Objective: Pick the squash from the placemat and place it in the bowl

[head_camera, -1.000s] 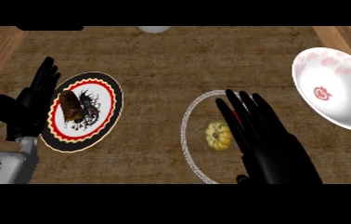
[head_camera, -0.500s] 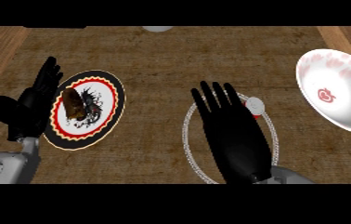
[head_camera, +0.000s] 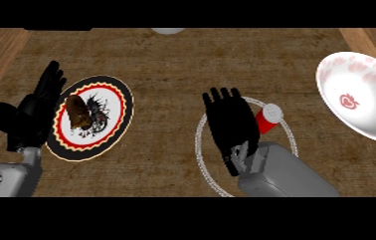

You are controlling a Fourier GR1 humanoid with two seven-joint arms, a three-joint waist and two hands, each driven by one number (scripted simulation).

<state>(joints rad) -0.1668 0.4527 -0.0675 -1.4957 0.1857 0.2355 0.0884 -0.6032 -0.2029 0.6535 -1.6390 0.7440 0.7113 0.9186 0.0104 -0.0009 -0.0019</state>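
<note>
The right hand (head_camera: 234, 127) now hangs flat over the middle of the placemat (head_camera: 208, 169), palm down and fingers stretched toward the far side, where a moment ago it lay further right and left the yellow squash in plain sight on the mat. That shift means the squash can no longer be seen at all; it most likely sits under the palm, still on the placemat, though the view cannot confirm this. A small red can (head_camera: 268, 118) with a white top shows just beside the hand's right edge, on the far right part of the mat, a thing less visible a second ago. The fingers are straight and spread a little, not curled round anything, so the hand reads as apart and no grasp has begun; the grey forearm comes in from the near right and covers the mat's near part. Judged from this, the task is at the approach: the hand is placed above the squash, and closing on it and lifting are not yet done. The bowl (head_camera: 351, 99), white with red marks, stands well apart at the right edge of the table (head_camera: 191, 60), tilted in view. The left hand (head_camera: 37, 109) rests open at the left edge, fingers up, just beside a patterned plate (head_camera: 110, 129) that carries a brown piece of food (head_camera: 77, 113).
</note>
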